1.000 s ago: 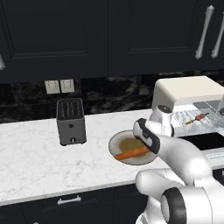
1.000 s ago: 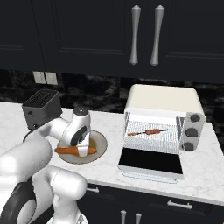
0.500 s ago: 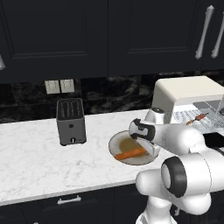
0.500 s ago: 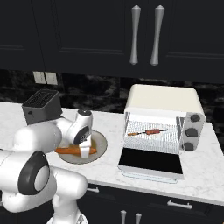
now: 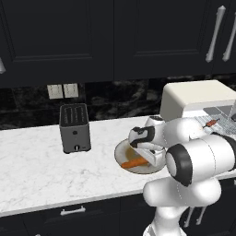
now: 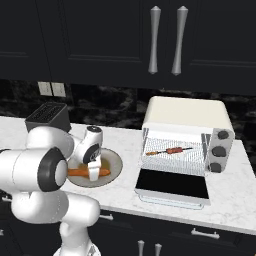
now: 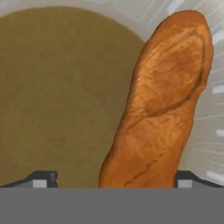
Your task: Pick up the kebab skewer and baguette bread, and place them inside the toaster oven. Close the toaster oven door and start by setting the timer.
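No lettering is showing anywhere. The hand (image 7: pixel 111 177), fingers spread wide, is hovering over the wrinkled orange-brown baguette bread (image 7: pixel 162 105), which is lying on the plate (image 6: pixel 114 162) at nine o'clock from the toaster oven (image 6: pixel 187 131).

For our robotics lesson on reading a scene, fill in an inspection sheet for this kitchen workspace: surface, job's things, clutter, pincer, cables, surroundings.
Surface: white marble counter.
Job's things: baguette bread lies on a plate; kebab skewer lies on the rack inside the toaster oven; toaster oven door is folded down open.
Clutter: dark slot toaster.
Pincer: pincer open, low over the bread, fingers either side, not closed on it.
Cables: nothing seen.
Surroundings: dark cabinets, black backsplash, wall outlets.
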Motion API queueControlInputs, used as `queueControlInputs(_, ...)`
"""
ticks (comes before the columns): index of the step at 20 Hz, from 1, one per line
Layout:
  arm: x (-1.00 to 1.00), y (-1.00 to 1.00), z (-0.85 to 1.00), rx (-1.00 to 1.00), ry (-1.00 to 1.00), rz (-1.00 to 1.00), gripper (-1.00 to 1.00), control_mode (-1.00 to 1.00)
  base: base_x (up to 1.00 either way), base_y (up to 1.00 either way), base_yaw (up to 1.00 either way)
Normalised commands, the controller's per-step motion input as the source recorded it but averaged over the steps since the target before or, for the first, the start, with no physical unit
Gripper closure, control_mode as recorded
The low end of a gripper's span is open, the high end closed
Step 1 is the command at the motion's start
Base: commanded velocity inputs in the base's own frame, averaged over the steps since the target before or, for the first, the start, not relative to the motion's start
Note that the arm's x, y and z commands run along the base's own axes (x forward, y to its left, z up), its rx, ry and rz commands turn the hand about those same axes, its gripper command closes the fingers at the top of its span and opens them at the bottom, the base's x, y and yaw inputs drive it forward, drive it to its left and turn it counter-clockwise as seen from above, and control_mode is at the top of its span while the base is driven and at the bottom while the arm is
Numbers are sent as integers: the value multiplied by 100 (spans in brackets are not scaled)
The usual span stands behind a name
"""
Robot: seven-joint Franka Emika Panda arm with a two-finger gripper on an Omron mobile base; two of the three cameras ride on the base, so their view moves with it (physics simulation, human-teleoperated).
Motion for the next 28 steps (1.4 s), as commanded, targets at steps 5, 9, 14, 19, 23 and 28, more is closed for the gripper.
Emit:
queueControlInputs(5,0,1,-20,0,0,3,-100,-100,0,0,0)
queueControlInputs(9,-5,-1,0,0,-1,2,100,-100,0,0,0)
queueControlInputs(14,-19,-25,0,3,-9,0,100,-100,0,0,0)
queueControlInputs(19,-59,-51,99,21,-22,8,100,-100,0,0,0)
queueControlInputs(23,-80,-82,100,16,-22,7,100,-100,0,0,0)
queueControlInputs(28,-12,-100,92,7,-19,1,100,-100,0,0,0)
